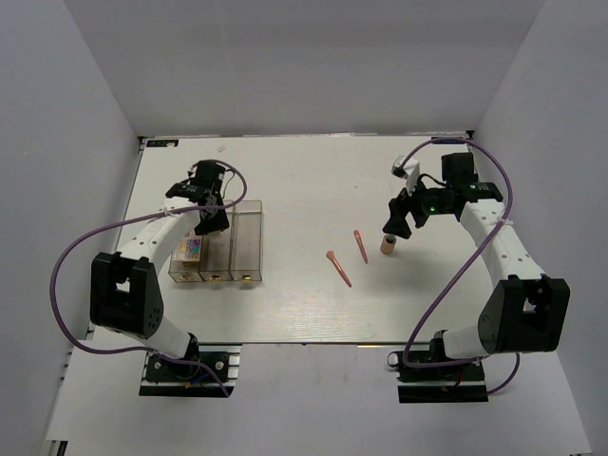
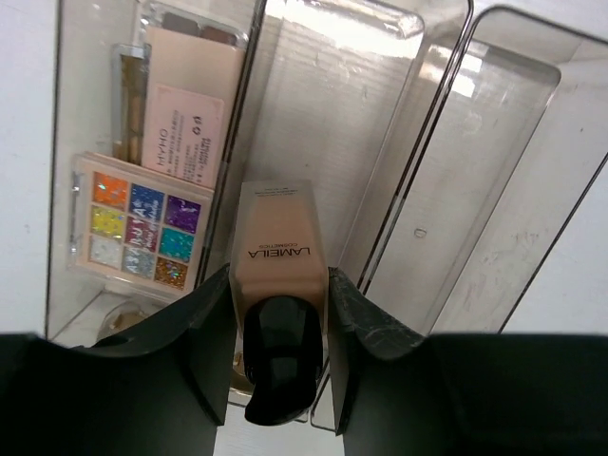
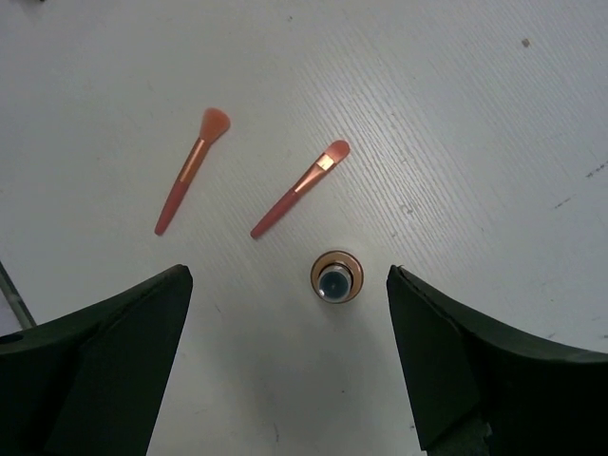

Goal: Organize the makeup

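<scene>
My left gripper (image 2: 280,347) is shut on a tan bottle (image 2: 275,256) with a dark cap. It holds the bottle over the clear three-compartment box (image 1: 249,239), about at the wall between the left and middle compartments. A multicolour palette (image 2: 138,233) and a pink-beige palette (image 2: 190,104) lie in the left compartment. A second tan bottle (image 3: 336,276) stands upright on the table. My right gripper (image 3: 288,275) hangs open above it, and the bottle sits nearer the right finger. Two coral-pink brush sticks (image 3: 190,171) (image 3: 299,188) lie just beyond that bottle.
The box's middle compartment (image 2: 313,114) and right compartment (image 2: 494,190) hold nothing that I can see. White walls close off the table on three sides. In the top view, the sticks (image 1: 338,267) (image 1: 361,246) lie between the box and the standing bottle (image 1: 389,246).
</scene>
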Controlling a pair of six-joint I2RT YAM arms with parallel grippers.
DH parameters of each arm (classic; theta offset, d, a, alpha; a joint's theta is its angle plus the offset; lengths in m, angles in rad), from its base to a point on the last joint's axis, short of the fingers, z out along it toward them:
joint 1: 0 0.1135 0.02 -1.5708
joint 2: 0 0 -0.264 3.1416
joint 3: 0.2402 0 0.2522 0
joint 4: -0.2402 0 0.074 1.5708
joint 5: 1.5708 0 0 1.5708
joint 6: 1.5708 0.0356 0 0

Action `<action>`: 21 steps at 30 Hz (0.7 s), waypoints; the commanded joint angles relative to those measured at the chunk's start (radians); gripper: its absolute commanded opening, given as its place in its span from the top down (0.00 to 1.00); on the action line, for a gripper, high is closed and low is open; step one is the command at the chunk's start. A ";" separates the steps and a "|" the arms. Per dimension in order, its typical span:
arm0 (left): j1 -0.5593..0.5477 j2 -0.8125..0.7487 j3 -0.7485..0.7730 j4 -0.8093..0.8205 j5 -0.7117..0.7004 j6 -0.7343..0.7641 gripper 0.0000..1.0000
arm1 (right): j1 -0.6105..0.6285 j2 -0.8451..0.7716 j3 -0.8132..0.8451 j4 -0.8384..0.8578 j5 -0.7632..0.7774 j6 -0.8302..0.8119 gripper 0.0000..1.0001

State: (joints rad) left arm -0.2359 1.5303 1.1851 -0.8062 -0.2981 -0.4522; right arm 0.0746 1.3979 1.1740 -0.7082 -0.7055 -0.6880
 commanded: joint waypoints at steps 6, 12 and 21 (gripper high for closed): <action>0.014 -0.021 -0.033 0.058 0.062 0.006 0.27 | 0.010 0.010 0.030 0.016 0.159 -0.062 0.11; 0.014 -0.038 -0.019 0.048 0.080 -0.003 0.12 | 0.016 0.058 0.006 0.026 0.273 -0.077 0.11; 0.014 -0.212 -0.043 0.224 0.379 0.052 0.12 | 0.077 0.160 -0.054 0.078 0.319 -0.048 0.11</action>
State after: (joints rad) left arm -0.2298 1.4509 1.1519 -0.7189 -0.1013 -0.4335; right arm 0.1314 1.5352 1.1381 -0.6769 -0.4198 -0.7418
